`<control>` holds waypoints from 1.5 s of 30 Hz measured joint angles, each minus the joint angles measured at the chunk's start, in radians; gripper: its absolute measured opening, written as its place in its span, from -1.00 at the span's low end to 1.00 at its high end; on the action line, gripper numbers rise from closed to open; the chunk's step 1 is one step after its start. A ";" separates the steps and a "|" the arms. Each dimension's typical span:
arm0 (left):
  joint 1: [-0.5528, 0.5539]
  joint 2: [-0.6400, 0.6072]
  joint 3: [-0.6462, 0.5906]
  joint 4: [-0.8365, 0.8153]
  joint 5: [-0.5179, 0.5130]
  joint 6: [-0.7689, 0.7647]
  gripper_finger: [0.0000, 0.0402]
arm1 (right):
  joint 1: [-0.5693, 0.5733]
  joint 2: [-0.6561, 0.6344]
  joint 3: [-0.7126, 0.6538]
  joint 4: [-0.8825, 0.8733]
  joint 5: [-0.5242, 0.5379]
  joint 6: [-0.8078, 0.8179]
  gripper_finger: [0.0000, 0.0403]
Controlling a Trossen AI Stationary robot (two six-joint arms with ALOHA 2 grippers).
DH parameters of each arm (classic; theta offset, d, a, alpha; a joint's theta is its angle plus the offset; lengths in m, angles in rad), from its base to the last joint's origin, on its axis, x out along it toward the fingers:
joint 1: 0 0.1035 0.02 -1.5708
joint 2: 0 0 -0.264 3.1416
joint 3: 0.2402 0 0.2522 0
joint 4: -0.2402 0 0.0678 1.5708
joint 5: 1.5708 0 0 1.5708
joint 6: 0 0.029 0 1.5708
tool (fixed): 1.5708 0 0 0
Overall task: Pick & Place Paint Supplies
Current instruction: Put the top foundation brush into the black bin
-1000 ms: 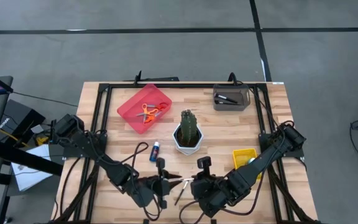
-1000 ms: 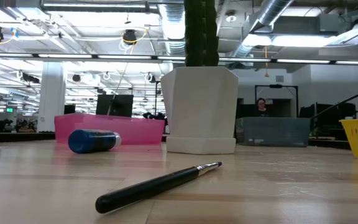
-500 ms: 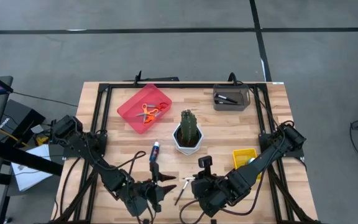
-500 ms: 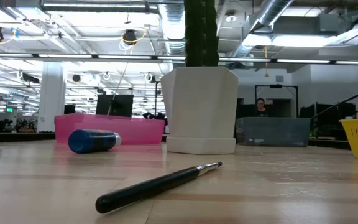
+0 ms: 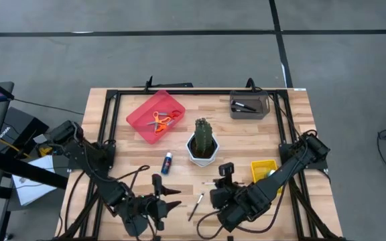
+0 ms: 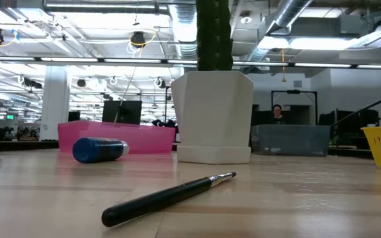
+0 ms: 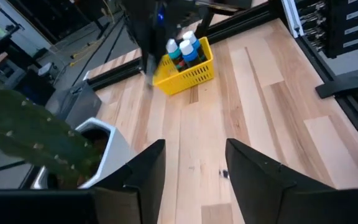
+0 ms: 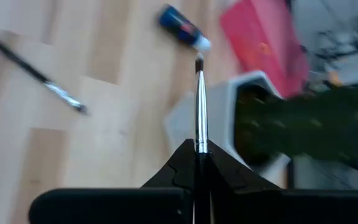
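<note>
My right gripper (image 5: pixel 218 190) is near the table's near edge, shut on a thin dark paintbrush (image 8: pixel 199 106) that points toward the cactus pot (image 8: pixel 225 109). My left gripper (image 5: pixel 171 203) is open to its left, over bare wood, touching nothing; its fingers (image 7: pixel 146 177) stand apart in the left wrist view. A second paintbrush (image 5: pixel 196 206) lies flat on the table between the two grippers and shows close in the low view (image 6: pixel 167 196). A blue paint bottle (image 5: pixel 167 163) lies on its side. Orange scissors (image 5: pixel 158 121) lie in the red tray (image 5: pixel 141 110). My right gripper pinches the paintbrush by its handle (image 8: pixel 199 148) between its two shut fingers. The brush runs along the fingers and sticks out forward, bristle tip (image 8: pixel 199 62) leading toward the bottle and cactus. It is lifted clear of the table, roughly level.
The green cactus in its white pot (image 5: pixel 203 142) stands mid-table. A yellow basket (image 5: pixel 263 165) holding paint bottles (image 7: pixel 185 51) sits to the right. A grey bin (image 5: pixel 248 106) with brushes is at the far right. A black frame rail (image 5: pixel 109 127) borders the work area.
My left gripper has drawn back toward the table's near-left, away from the lying brush, staying open. My right gripper, holding its brush, has shifted slightly toward the far-right. The brush and bottle on the table have not moved.
</note>
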 joint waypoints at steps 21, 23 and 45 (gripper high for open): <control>-0.010 -0.218 -0.217 0.001 -0.024 -0.124 -0.18 | 0.265 -0.167 -0.168 -0.228 0.274 0.478 -0.95; -0.003 -0.254 -0.256 0.022 -0.026 -0.122 -0.18 | 0.287 -0.230 -0.241 -0.165 0.304 0.488 -0.95; 0.078 -0.413 -0.457 0.274 -0.014 -0.037 -0.18 | 0.145 -1.097 -1.186 1.058 0.285 -0.205 -0.96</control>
